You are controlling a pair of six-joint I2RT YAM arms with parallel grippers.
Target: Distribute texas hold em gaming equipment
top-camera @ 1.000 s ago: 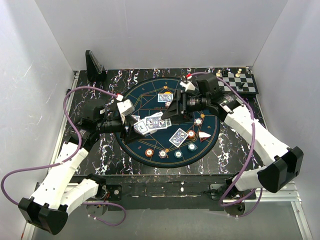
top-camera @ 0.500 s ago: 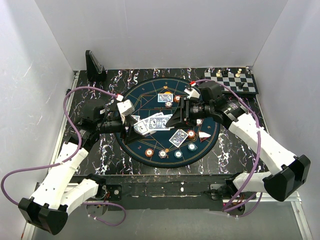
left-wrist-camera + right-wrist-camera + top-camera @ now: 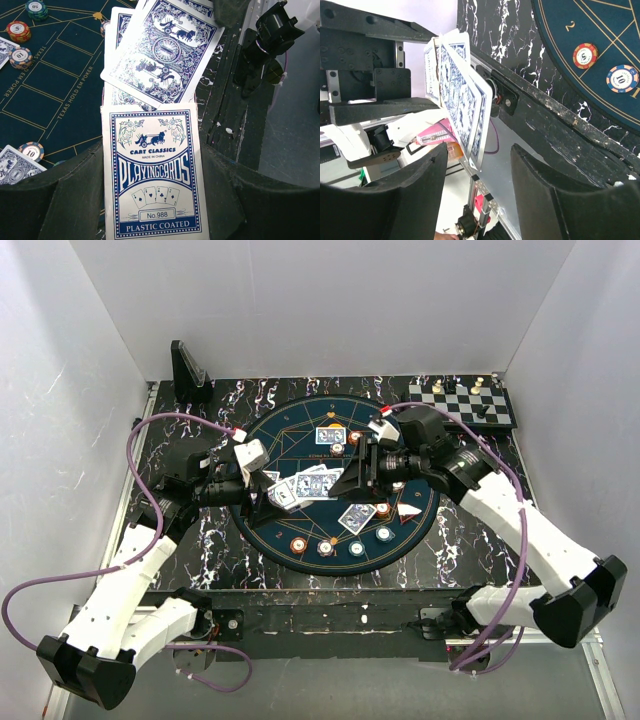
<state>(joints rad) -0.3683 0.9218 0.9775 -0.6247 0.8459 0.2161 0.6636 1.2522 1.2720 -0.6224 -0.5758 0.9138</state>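
Right gripper (image 3: 347, 478) has stayed near the centre of the mat (image 3: 290, 430), and that arm's elbow has swung out to the right; the left arm has not shifted. Left gripper (image 3: 268, 498) is clamped on a playing-card box with cards fanning out of it, held over the left-centre of the mat. They are glossy rectangles with rounded corners and ornate blue-and-white backs bearing a chariot motif. Nearest is the card (image 3: 152, 180) box, printed "Cart Classics Playing Cards, Plastic Coated". The right gripper's black moulded fingers (image 3: 395, 200) stand well apart, and the fan's thin edges show in the gap between them; whether they touch cannot be told. Loose cards lie back-up on the mat: a pair (image 3: 331, 435) at the far side, one (image 3: 357, 517) at near right. Round chips (image 3: 325, 547) with striped rims sit in an arc along the near edge, orange and teal. The mat is round, matte dark blue, with gold lines. Tabletop (image 3: 450, 540) is black with white marble veining. Chequered chessboard (image 3: 470, 405) sits at the far right corner.
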